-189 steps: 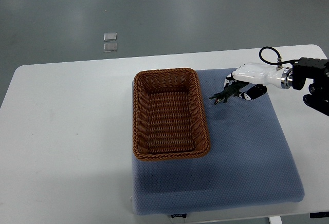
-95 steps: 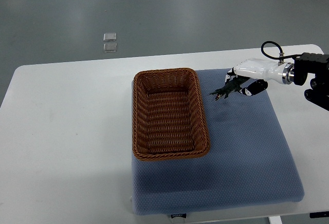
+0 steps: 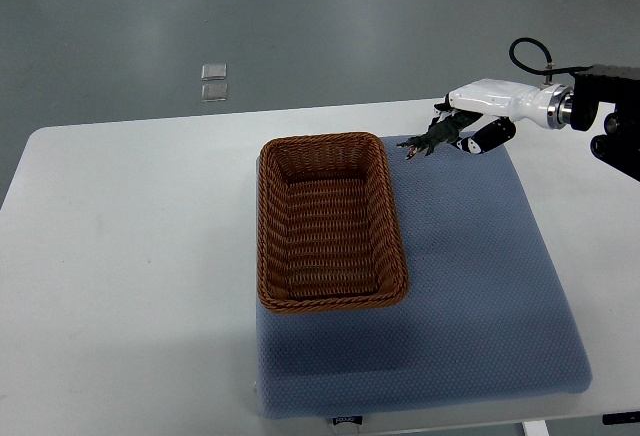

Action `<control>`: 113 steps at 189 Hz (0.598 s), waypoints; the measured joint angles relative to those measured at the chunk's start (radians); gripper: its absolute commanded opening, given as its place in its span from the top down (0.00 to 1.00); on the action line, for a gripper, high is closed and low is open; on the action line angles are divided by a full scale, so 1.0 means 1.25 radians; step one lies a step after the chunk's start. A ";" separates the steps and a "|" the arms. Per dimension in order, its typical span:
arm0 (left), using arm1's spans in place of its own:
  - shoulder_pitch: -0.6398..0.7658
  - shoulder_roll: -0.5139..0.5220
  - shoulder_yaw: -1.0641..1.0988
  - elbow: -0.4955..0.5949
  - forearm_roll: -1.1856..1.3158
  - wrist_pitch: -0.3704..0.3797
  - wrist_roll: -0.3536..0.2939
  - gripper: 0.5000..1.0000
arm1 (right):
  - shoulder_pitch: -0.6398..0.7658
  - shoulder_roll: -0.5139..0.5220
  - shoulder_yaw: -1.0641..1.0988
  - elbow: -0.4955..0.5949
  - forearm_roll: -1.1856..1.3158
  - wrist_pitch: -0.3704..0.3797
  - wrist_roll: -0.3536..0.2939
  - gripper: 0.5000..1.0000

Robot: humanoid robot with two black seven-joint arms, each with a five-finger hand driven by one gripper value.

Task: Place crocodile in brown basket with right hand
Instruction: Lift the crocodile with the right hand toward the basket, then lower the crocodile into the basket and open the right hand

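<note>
One hand works, as you can see: the right hand (image 3: 482, 116) pinches the crocodile (image 3: 424, 142) in its curled fingers. Compared with a second ago, you have carried both farther away. They are now over the far edge of the blue mat (image 3: 480, 276), just right of the brown basket (image 3: 320, 143) and not above it.

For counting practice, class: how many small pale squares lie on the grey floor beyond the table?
2: the farther square and the nearer square, close together beyond the far edge of the table. None looks hidden.
</note>
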 measured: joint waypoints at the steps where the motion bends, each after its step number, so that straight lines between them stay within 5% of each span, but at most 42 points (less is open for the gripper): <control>1: 0.000 0.000 0.000 0.000 0.000 0.000 0.000 0.00 | 0.001 0.000 0.000 0.000 0.001 0.000 0.000 1.00; 103: 0.000 0.000 0.000 0.000 0.000 0.000 0.000 0.00 | -0.002 0.134 0.016 0.109 0.010 -0.019 -0.005 1.00; 113: 0.000 0.000 0.000 0.000 0.000 0.000 0.000 0.00 | -0.016 0.145 0.016 0.110 0.010 -0.026 -0.006 0.93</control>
